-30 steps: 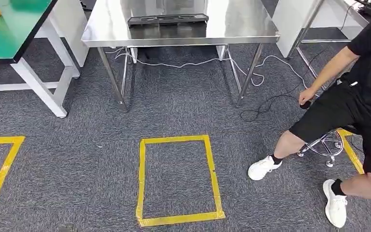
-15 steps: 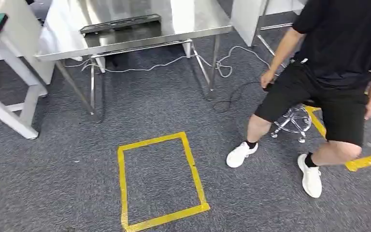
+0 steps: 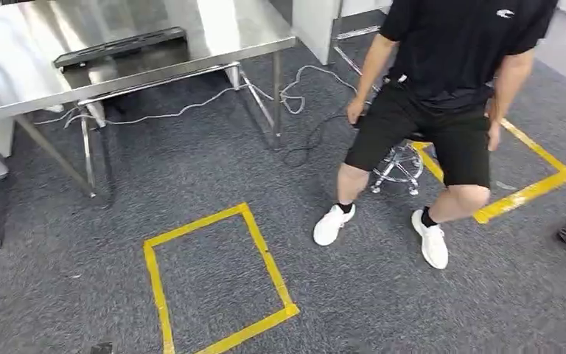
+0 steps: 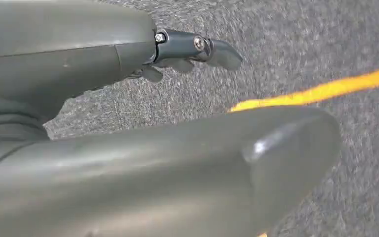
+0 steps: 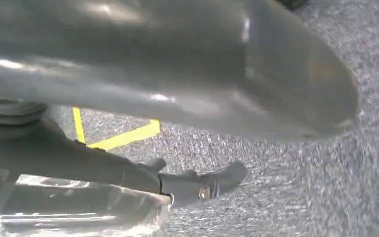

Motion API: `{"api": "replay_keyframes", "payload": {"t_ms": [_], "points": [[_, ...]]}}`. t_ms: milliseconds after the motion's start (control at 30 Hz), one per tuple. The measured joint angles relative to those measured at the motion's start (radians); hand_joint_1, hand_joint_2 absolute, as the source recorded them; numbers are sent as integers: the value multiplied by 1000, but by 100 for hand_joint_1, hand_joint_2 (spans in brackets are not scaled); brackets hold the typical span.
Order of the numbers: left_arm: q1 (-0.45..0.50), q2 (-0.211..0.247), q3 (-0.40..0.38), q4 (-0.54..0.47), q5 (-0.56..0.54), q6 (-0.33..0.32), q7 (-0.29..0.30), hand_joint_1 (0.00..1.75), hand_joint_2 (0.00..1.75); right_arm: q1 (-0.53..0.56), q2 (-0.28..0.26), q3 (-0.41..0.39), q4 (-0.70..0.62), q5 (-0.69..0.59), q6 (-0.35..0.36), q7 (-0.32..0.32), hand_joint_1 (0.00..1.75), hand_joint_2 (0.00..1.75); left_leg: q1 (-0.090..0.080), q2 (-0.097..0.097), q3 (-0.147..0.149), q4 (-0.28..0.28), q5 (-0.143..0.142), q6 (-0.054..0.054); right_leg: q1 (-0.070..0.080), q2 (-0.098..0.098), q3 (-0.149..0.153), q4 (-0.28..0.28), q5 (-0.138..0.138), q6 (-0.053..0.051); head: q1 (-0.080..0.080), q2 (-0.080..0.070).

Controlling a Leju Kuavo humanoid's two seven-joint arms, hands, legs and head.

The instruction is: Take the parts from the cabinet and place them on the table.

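My left hand [image 4: 187, 123] hangs over grey carpet [image 3: 383, 295], fingers apart, holding nothing. My right hand [image 5: 177, 113] is open and holds nothing. At the head view's upper left stands the shiny steel table [image 3: 22, 81], bearing a flat black tray [image 3: 118, 46]; a seated person [image 3: 442, 96] is upper right.

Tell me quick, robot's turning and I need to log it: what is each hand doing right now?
Left hand: open, fingers apart, nothing in it, above the carpet.
Right hand: open, nothing in it.
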Motion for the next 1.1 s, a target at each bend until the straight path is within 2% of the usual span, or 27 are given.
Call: {"api": "replay_keyframes", "payload": {"t_ms": [33,67,100,133,167,200,233,333,367,400,433,500,533,567,633,667,700,767,800,833,867,900,933,1000,1033,1067,1100], "points": [[0,-1,0,0,0,0,0,0,0,1,-2,2,0,0,0,0,0,0,3,13,-1,0,0,-5,-8,-4,-2,4,7,12,0,0],[-1,-2,0,0,0,0,0,0,0,3,-5,2,0,0,0,0,0,0,6,27,-1,1,0,-11,-17,-9,28,-48,34,32,0,0],[-1,-5,0,0,0,0,0,0,0,5,-6,3,0,0,0,0,0,0,11,39,-2,6,-2,-21,-26,-22,77,-140,70,52,0,0],[-2,-5,0,0,0,0,0,0,0,5,-6,3,0,0,0,0,0,0,15,50,-5,18,-8,-32,-34,-50,137,-248,104,69,0,0],[-2,-4,0,0,0,0,0,0,0,1,-5,3,0,2,0,0,0,0,13,62,-9,33,-14,-44,-36,-97,165,-300,107,69,3,0],[-2,0,0,-1,-2,0,1,0,0,-3,-1,4,0,3,1,1,0,0,7,72,-14,43,-25,-58,-22,-93,155,-293,113,58,5,0],[-2,0,0,-1,-3,-1,1,0,0,-6,-2,4,0,3,1,1,0,0,6,79,-12,43,-29,-65,-25,-77,152,-286,114,43,-1,0],[-5,-2,0,0,-6,-4,2,0,0,0,-3,4,0,4,1,4,0,0,21,104,-10,51,-34,-72,-32,-40,144,-286,125,24,-8,0],[-5,0,0,0,-7,-5,3,0,0,1,0,4,0,4,1,5,0,0,28,67,-15,71,-60,-78,-34,-34,143,-287,131,14,-8,0],[-2,0,0,0,-8,-3,6,0,0,3,0,4,1,7,1,10,0,0,29,23,-36,127,-113,-79,-32,-26,139,-287,135,7,-8,0],[2,0,0,0,-10,-2,8,0,0,3,0,4,1,10,1,14,0,0,27,-7,-71,219,-172,-80,-29,-13,133,-287,139,1,-13,0],[7,1,0,0,-10,2,13,0,0,3,2,5,1,11,1,19,0,0,26,-23,-133,370,-240,-77,-21,12,122,-286,146,-6,-14,0],[9,1,0,0,-11,3,14,0,0,5,3,5,1,11,1,20,0,0,26,-25,-137,387,-238,-72,-18,26,119,-286,150,-7,-14,0],[9,1,0,0,-12,4,14,0,0,7,3,5,1,11,1,22,0,0,26,-27,-119,357,-215,-66,-16,40,118,-286,152,-4,-14,0],[9,1,0,0,-12,5,14,0,0,8,3,5,1,11,2,22,0,0,25,-47,-28,195,-133,-50,-13,68,118,-286,158,0,-14,0],[9,2,0,0,-13,7,14,0,0,7,5,5,1,11,2,22,0,0,24,-97,24,104,-101,-38,-13,81,117,-286,162,4,-15,0],[9,4,1,0,-14,8,14,0,0,5,8,5,1,11,2,22,0,0,19,-133,40,66,-99,-33,-4,91,113,-282,164,9,-14,0],[9,4,0,0,-15,9,14,0,0,5,8,5,1,11,2,22,0,0,12,-102,36,69,-95,-39,-6,111,103,-284,174,23,-15,0],[8,4,0,0,-15,9,14,0,0,8,8,5,1,11,2,22,0,0,5,-89,36,68,-91,-36,-8,123,99,-289,180,33,-14,0],[7,3,0,0,-15,9,14,0,0,11,8,5,2,12,2,22,0,0,5,-75,38,54,-78,-30,-2,134,86,-292,186,42,-14,0],[6,2,0,0,-16,9,14,0,0,10,6,5,3,12,2,22,0,0,10,-59,38,42,-64,-26,-4,77,79,-268,174,35,-12,0],[7,1,0,0,-16,9,14,0,0,9,5,6,3,15,2,23,0,0,6,-50,33,38,-60,-18,0,30,53,-224,140,27,-8,0],[10,2,0,0,-16,9,16,0,0,6,5,6,3,16,2,23,0,0,3,-34,28,38,-57,-15,-2,10,19,-151,100,20,-4,0],[14,2,1,0,-16,10,17,0,0,5,5,8,3,18,5,25,0,0,-3,2,16,39,-51,-12,-5,-2,-49,10,32,19,-2,0],[14,2,2,0,-16,10,17,0,0,6,4,9,3,20,8,25,0,0,-6,16,11,40,-48,-12,-6,-4,-55,42,23,27,-2,0],[14,1,2,0,-16,10,18,0,0,8,3,10,3,21,8,28,0,0,-8,30,7,40,-46,-14,-6,-5,-33,20,31,34,-2,0],[14,1,2,0,-16,10,18,0,0,9,2,10,3,21,8,29,0,0,-9,43,5,40,-45,-16,-6,-11,16,-48,51,42,-1,0]]}}
